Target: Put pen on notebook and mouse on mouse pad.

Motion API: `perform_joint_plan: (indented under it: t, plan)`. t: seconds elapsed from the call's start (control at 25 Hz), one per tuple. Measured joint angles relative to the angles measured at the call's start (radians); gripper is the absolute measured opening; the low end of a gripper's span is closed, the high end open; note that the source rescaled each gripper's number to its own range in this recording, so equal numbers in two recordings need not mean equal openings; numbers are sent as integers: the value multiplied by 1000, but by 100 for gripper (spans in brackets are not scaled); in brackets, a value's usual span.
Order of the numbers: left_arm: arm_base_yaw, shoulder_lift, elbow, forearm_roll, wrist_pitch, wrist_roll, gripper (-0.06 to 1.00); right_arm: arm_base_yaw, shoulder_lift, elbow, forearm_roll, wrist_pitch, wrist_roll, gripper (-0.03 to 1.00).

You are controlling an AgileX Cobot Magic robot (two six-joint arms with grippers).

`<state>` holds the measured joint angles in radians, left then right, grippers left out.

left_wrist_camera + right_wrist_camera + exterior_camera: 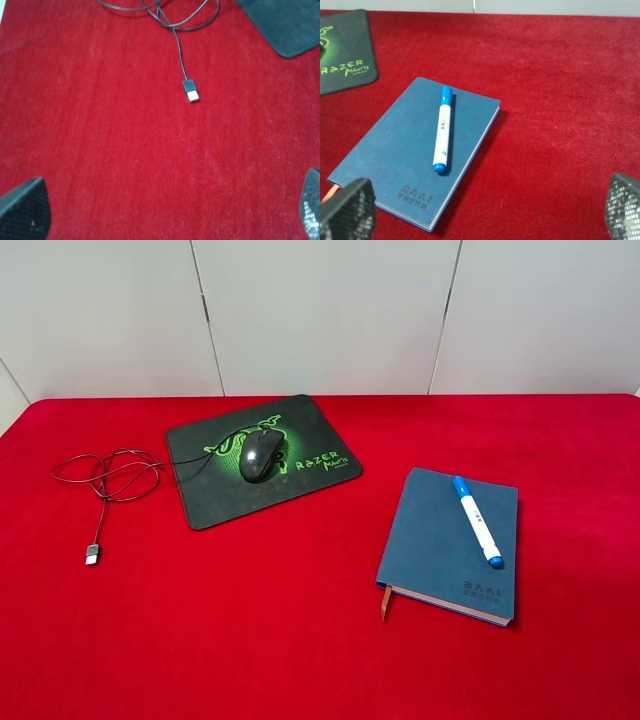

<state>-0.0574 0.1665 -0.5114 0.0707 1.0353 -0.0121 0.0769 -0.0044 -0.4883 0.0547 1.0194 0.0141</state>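
The dark mouse (259, 455) rests on the black mouse pad (215, 502) with green lettering, at the back left of the red table. Its thin cable (105, 478) coils off to the left and ends in a USB plug (92, 554). At the front right, the white pen (477, 520) with blue ends lies along the blue-grey notebook (440, 550). Neither gripper shows in the high view. My left gripper (167, 210) is open over bare cloth, short of the USB plug (190, 92). My right gripper (486, 210) is open, drawn back from the notebook (400, 150) and pen (443, 130).
Red cloth covers the whole table (300, 640). A white panelled wall (320, 310) stands behind its far edge. A corner of the mouse pad (285, 25) shows in the left wrist view, and the pad's lettered end (345, 55) in the right wrist view.
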Motion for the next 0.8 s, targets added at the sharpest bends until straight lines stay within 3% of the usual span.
perform_joint_plan:
  t: [0.32, 0.8]
  plan:
    - [0, -161, 25, -41, 10, 25, 100, 0, 0, 0, 1, 0, 0, 100]
    - [0, -169, 25, -51, 11, 40, 100, 0, 0, 0, 2, 0, 0, 100]
